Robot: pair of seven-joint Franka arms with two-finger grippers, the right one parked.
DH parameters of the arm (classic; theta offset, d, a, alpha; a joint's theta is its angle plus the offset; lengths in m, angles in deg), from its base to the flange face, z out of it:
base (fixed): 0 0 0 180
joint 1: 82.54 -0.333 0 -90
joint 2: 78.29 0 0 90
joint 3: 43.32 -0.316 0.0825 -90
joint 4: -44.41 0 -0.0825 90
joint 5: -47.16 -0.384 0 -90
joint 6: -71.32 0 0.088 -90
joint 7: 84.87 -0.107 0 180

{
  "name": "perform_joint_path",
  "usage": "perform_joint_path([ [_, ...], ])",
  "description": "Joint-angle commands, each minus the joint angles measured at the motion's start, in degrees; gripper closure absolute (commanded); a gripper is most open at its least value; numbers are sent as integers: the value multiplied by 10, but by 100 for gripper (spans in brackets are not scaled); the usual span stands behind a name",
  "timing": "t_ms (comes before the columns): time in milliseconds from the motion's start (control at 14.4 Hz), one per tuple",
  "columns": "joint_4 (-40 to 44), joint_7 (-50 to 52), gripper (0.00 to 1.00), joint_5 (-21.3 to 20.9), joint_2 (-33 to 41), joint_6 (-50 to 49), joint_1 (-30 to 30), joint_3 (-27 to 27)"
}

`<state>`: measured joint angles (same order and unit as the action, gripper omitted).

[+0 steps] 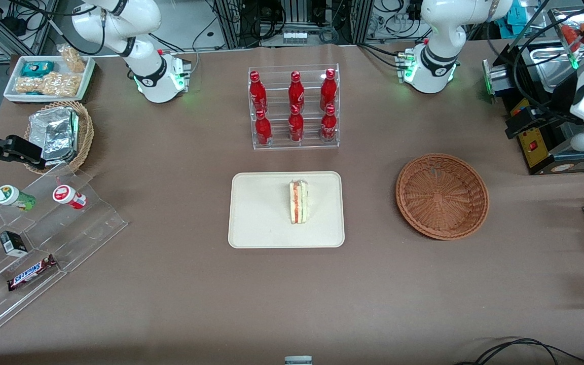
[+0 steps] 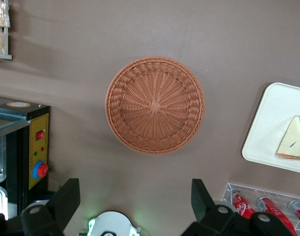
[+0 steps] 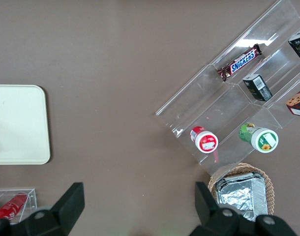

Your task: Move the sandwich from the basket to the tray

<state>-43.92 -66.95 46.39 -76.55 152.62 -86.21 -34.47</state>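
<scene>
The gripper [image 2: 135, 201] hangs high over the table with its 2 dark fingers [image 2: 66, 199] spread wide apart and nothing between them. Looking straight down from the wrist, the round reddish-brown basket [image 2: 155, 104] sits on the brown table [image 2: 228, 44] below the open jaws, and its woven bowl holds nothing.

Moving outward, the cream tray [image 1: 261, 213] lies toward the parked arm's end from the basket [image 1: 442, 195], roughly at the basket's 9 o'clock in the front view, well apart from it. The sandwich [image 1: 298, 201] stands on the tray, a little off the tray's middle toward the basket, its red and yellow filling layers showing along the edge; from the wrist the sandwich [image 2: 293, 143] shows as a pale wedge on the tray's [image 2: 270, 128] surface.

At the tray's 12 o'clock, farther from the front camera, a clear acrylic rack [image 1: 295, 106] holds 6 red bottles [image 1: 296, 91] in 2 rows of 3. A black box with a yellow panel [image 2: 34, 152] and red button sits near the basket, toward the working arm's end.
</scene>
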Motion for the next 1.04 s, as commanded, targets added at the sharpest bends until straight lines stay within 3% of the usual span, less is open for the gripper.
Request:
perform_joint_path([
  [0, -25, -10, 0, -6, 27, 4, -6, 3],
  [415, -24, 18, 0, 2, 29, 18, 15, 0],
  [554, -25, 26, 0, 3, 34, 25, 49, -34],
  [969, -18, 26, 0, 2, 25, 24, 48, -35],
])
